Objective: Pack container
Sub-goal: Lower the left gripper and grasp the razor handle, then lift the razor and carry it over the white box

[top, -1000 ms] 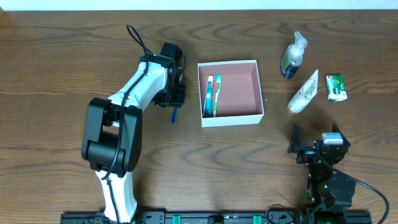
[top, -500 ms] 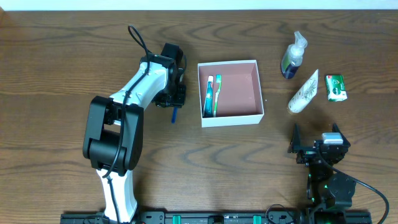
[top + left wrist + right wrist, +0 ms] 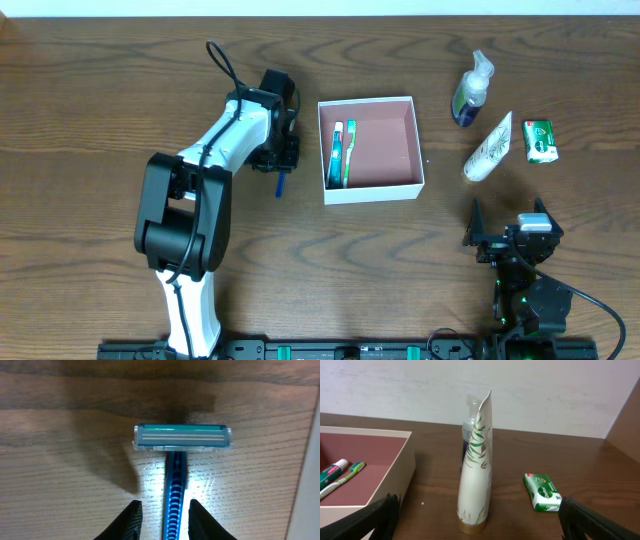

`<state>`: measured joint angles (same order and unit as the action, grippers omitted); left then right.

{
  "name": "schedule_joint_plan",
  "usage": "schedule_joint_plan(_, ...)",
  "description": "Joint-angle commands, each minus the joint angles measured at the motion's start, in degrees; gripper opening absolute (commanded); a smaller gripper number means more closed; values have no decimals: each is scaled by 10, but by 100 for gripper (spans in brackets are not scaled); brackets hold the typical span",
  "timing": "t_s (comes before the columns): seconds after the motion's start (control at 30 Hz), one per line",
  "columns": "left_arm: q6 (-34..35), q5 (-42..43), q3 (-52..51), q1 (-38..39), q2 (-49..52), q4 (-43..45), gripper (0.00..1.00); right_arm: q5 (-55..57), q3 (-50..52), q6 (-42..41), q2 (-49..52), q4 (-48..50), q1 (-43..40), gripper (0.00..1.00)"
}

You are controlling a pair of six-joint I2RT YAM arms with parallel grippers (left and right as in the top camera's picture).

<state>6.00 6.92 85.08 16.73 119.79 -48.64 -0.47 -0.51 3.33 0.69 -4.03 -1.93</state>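
Wooden table (image 3: 100, 100), left arm (image 3: 225, 135) outstretched, left tool (image 3: 163, 507) apart astride razor handle (image 3: 175, 477), right tool (image 3: 508, 218) wide apart.

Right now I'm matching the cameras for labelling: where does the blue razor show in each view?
Overhead: the razor, only its blue handle end showing below the left arm, just left of the container.
Left wrist: razor at centre, head on top, handle running down between the left fingers.
Right wrist: not in it.
Shared landmark: the container, centre overhead, left edge in the right wrist view.
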Motion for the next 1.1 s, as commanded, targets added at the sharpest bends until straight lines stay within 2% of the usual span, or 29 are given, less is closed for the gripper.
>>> schedule_joint_plan(0.0, 3, -3, -2, 1, 17, -1, 32, 2, 2, -7, -3, -1, 8, 99)
schedule_joint_plan(0.63, 3, -3, -2, 1, 43, -9, 32, 2, 2, -7, -3, -1, 8, 99)
schedule_joint_plan(0.67, 3, -3, -2, 1, 43, -9, 30, 2, 2, -7, -3, -1, 8, 99)
schedule_joint_plan(0.83, 3, -3, 1, 1, 41, -12, 6, 2, 2, -7, -3, -1, 8, 99)
schedule_joint_plan(1.07, 3, -3, 37, -1, 29, -18, 6, 2, 2, -7, -3, -1, 8, 99)
